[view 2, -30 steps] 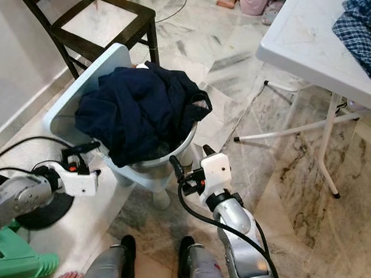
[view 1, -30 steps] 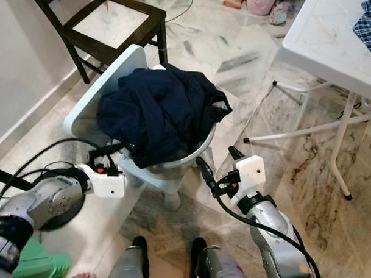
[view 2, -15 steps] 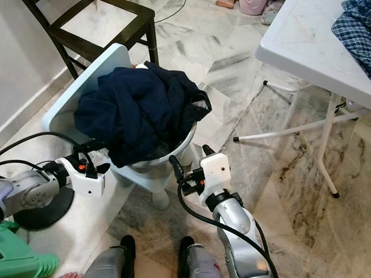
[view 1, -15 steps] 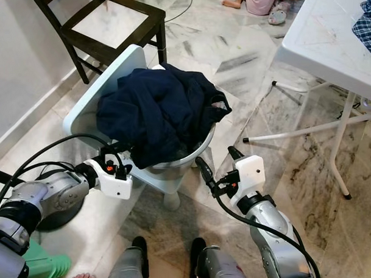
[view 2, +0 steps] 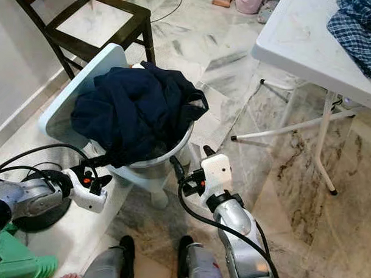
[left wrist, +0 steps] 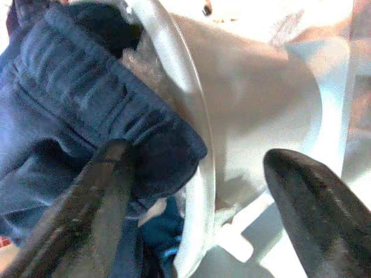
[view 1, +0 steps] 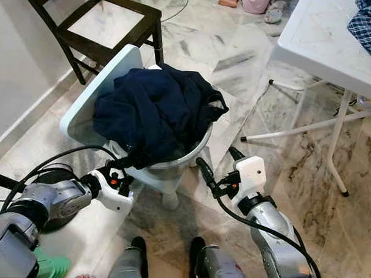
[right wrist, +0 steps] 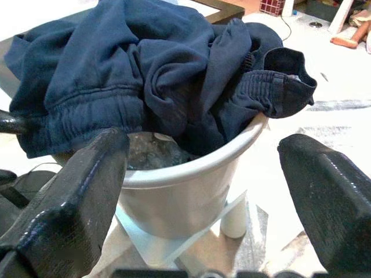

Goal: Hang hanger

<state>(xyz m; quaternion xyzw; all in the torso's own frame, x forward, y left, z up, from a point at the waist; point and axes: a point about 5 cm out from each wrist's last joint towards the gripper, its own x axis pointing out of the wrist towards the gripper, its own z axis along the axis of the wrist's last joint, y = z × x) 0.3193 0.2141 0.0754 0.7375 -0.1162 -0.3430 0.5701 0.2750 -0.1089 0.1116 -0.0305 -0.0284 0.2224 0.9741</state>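
A heap of dark navy clothes (view 1: 156, 110) fills a white bucket (view 1: 178, 163) that stands on a pale blue plastic stool (view 1: 89, 99). No hanger can be made out. My left gripper (view 1: 125, 168) is open at the bucket's near left rim. In the left wrist view one finger (left wrist: 98, 191) touches the navy elastic waistband (left wrist: 87, 104) and the other lies outside the bucket wall (left wrist: 255, 110). To the bucket's right and a little short of it, my right gripper (view 1: 216, 159) is open and empty, facing the clothes (right wrist: 162, 63) and bucket (right wrist: 185, 185).
A dark wooden chair (view 1: 110, 20) stands behind the stool by the wall. A white folding table (view 1: 323, 40) with a plaid cloth (view 1: 369, 26) is at the right, its legs (view 1: 337, 144) on the marble floor. A black round base (view 1: 49, 198) and cables lie at the left.
My left gripper has moved only slightly and a little down, staying at the bucket's near left rim. The right arm has held still. The camera shifted slightly.
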